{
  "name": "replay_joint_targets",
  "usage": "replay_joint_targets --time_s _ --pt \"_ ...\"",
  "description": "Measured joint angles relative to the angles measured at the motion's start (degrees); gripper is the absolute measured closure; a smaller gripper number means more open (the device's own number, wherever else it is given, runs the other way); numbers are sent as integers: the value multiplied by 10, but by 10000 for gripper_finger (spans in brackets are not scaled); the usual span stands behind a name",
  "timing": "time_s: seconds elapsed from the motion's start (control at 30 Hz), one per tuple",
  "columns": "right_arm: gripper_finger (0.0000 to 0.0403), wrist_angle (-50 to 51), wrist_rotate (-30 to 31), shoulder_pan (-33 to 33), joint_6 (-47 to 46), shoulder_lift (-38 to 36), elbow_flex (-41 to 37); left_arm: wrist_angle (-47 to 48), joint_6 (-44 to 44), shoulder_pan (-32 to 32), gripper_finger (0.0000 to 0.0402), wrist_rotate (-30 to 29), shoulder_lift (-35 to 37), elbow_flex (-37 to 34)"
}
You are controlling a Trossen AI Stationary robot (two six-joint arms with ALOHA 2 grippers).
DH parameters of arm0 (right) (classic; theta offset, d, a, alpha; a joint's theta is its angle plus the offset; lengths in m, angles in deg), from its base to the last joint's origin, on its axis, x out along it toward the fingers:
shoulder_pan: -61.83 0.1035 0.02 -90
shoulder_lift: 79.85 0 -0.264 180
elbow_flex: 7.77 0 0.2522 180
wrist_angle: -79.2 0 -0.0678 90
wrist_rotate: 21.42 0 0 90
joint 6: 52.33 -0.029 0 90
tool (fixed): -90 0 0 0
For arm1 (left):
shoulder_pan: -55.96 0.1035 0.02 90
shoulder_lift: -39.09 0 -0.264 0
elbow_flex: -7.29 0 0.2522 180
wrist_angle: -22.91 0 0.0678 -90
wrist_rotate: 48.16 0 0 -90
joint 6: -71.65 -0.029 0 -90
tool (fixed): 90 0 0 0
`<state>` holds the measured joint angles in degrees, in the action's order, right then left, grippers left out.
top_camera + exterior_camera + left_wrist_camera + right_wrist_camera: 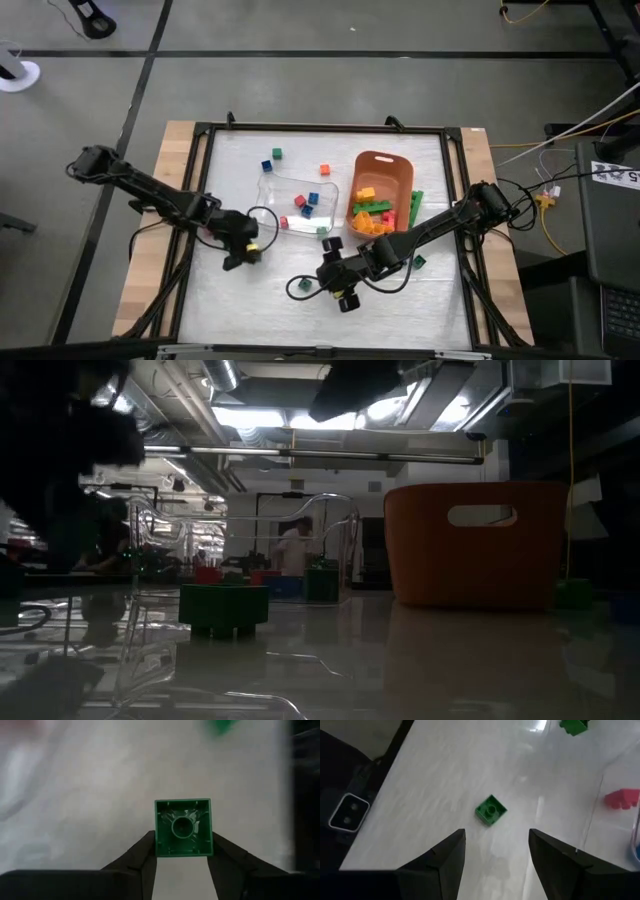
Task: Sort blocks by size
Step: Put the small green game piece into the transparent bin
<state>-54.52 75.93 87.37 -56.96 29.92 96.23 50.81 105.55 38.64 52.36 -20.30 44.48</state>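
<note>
My left gripper (243, 257) is at the table's near left, beside the clear tray (272, 190), shut on a small green block (182, 827). My right gripper (330, 273) is open near the table's near middle. Its fingers (445, 857) stand apart, just short of a small green four-stud block (491, 810). That block rests on the table, studs down, and shows in the high view (300, 287) and the low view (223, 608). The tray holds a few small red, blue and green blocks (307, 205). My left gripper pinches the green block by two opposite side walls (159, 847) between its two fingers (142, 857). The block's hollow underside faces the wrist camera and its top faces away toward the table. It is clear of the table.
The orange bin (392, 165) at the far right holds several larger yellow, orange, green and red bricks. A long green brick (415, 208) lies beside it. Loose small blocks lie at the far side (276, 153) and near the right arm (419, 262). A black frame edges the table.
</note>
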Motion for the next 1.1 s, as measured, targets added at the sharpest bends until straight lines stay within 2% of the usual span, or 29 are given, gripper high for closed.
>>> replay_joint_targets --time_s 0.17,0.3,0.4,0.57,0.7,0.9,1.1 --pt "187 -31 -1 0 8 10 0 -171 -34 -12 266 10 0 15" --pt "187 -42 -5 0 21 28 0 -274 -112 0 265 -41 0 18" --pt "187 -44 -5 0 21 41 0 -310 -158 17 264 -84 0 19" --pt "187 -48 -10 0 20 61 0 -295 -243 50 264 -218 0 19" --pt "187 -55 -9 0 20 73 0 -249 -254 76 254 -298 0 19" --pt "187 -55 -4 -1 20 78 0 -181 -218 106 204 -311 0 19" --pt "187 -68 -4 0 40 78 0 -183 -210 98 173 -300 0 19"
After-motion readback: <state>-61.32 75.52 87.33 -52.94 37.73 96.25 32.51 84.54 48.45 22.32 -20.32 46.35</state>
